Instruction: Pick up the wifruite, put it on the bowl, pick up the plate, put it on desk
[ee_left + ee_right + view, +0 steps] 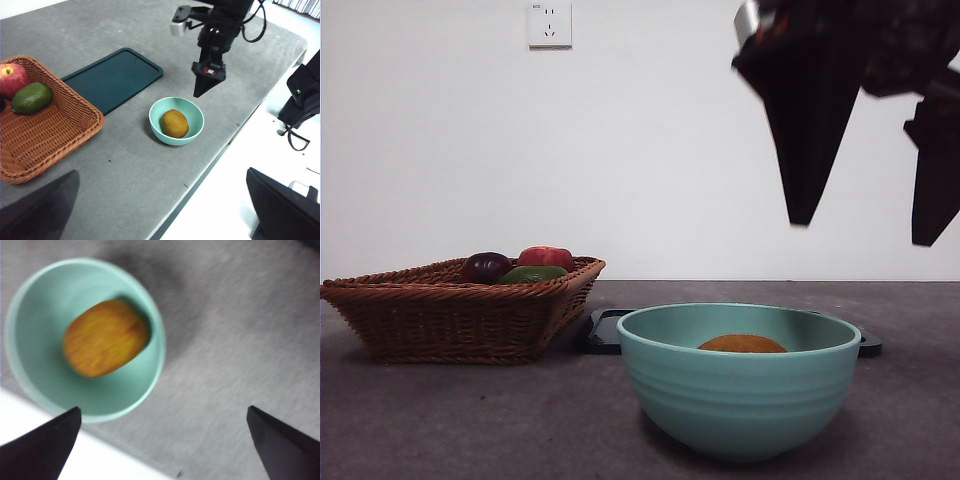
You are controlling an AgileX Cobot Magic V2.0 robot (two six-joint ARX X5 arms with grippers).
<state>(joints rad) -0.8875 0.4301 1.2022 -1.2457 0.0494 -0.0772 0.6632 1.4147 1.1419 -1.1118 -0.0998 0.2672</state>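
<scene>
Hovering with jaws spread and empty, our right gripper hangs above the bowl. Inside the bowl lies the wifruite. Behind the bowl we see a dark tray, and beside that tray a basket. Our left gripper's jaws stand apart too.

Black right tool (red mark near tip), black looping cables.
</scene>
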